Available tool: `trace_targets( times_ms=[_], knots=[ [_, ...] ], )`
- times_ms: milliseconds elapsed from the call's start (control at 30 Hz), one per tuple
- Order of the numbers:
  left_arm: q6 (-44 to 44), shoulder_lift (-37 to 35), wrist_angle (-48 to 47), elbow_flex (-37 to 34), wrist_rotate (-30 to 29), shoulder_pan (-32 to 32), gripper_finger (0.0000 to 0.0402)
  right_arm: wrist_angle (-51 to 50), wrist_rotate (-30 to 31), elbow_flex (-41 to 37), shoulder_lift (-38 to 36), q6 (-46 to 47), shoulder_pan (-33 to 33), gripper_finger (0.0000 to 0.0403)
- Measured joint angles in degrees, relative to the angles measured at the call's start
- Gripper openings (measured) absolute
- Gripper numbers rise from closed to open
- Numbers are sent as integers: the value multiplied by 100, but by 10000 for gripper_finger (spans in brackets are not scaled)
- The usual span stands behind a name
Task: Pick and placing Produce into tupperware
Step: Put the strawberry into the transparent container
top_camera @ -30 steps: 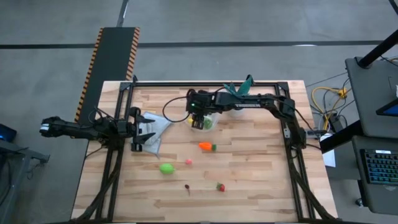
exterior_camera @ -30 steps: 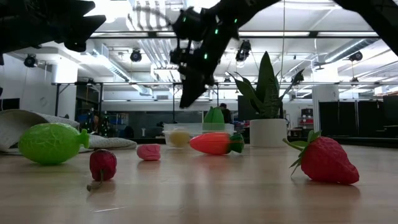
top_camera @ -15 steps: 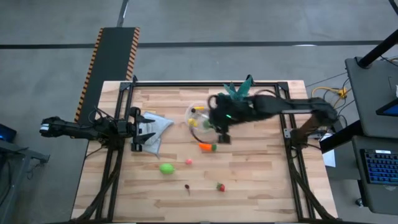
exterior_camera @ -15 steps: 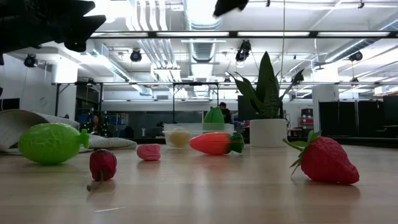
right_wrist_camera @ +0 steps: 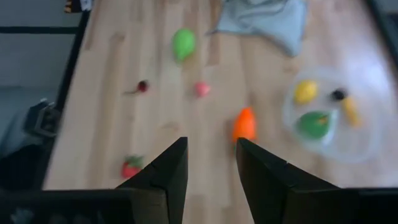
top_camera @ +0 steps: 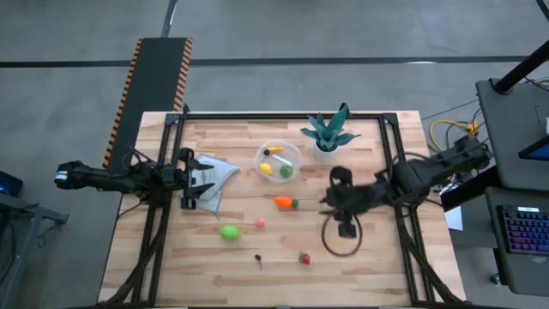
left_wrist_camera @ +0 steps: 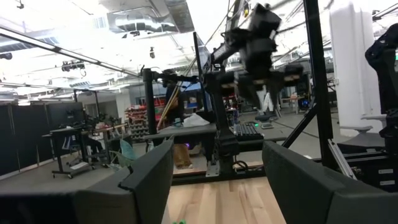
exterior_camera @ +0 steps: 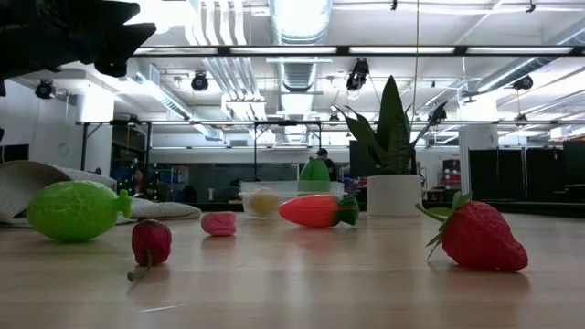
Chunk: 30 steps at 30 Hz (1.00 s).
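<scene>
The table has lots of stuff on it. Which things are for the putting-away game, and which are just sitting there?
For the job:
- round clear plastic bowl
- orange toy carrot
- green toy pear-shaped fruit
- red toy strawberry
- small pink piece
- small dark red piece

Just lying about:
- teal spiky plant in a white pot
- pale blue-grey cloth

Bare wood beside carrot, plant crowding bowl — probably reachable

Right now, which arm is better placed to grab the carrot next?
Right. Its end effector is open above the table just beside the carrot, which shows ahead of its fingers in the right wrist view. The left end effector waits over the cloth at the left edge.
</scene>
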Motion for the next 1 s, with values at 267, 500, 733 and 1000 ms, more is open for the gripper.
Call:
trace_targets(
  times_ms=[267,500,733,1000],
  knots=[
    [1,-9,73,-1,0,1,231,840,-1,-669,291,619,590,127],
    [-2,-22,215,1,1,0,231,1183,-33,-755,941,1120,653,123],
    [-158,-4,209,-1,2,-1,231,1674,-28,-732,1828,1711,641,124],
    [-156,0,194,-5,4,0,231,1709,-169,-710,2401,2770,652,113]
  ],
)
